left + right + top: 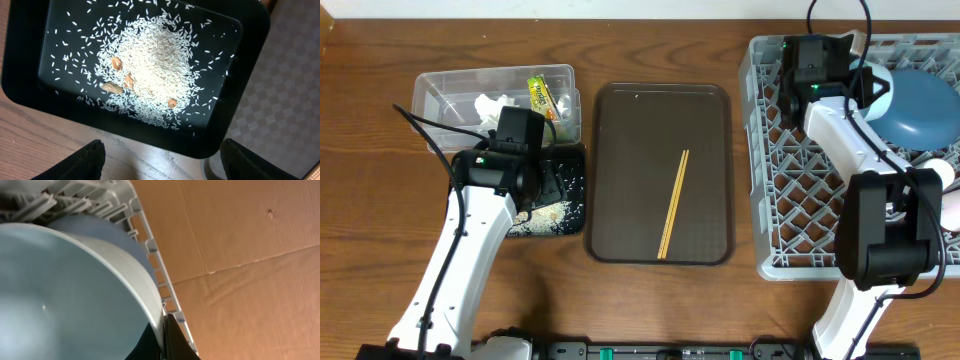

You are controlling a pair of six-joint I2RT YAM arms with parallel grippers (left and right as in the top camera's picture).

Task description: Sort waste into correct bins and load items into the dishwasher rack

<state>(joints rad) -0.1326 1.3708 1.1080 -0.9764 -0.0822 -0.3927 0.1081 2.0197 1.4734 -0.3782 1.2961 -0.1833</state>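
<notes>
Left hand (pixel 162 167): fingers spread wide, pinching nothing. It hangs over the near edge of the black tray (pixel 572 160), and both dark fingertips show at the bottom of the wrist view.
Black tray: centre left of the overhead frame, on the wooden tabletop (pixel 380 200). It is partly under the left arm, just below the clear tub (pixel 430 100) and just beside the brown tray (pixel 620 120).
Rice (pixel 155 55): heaped in the middle of the black tray, with loose grains scattered out towards its walls. A few brown bits (pixel 112 87) lie among it.
Clear tub: upper left, holding the crumpled tissue (pixel 490 105) and the yellow-green wrapper (pixel 540 95).
Chopsticks (pixel 673 203): lying together on a slant on the brown tray at the centre of the frame.
Rack (pixel 790 230): fills the right side of the frame, with the right arm reaching over it.
Right hand (pixel 162 342): fingers pressed together on the rim of the light blue bowl (pixel 920 110).
Light blue bowl: tipped on its edge in the rack's upper middle, left of the darker blue bowl.
White cup (pixel 942 172): at the rack's right edge, partly hidden by the arm.
</notes>
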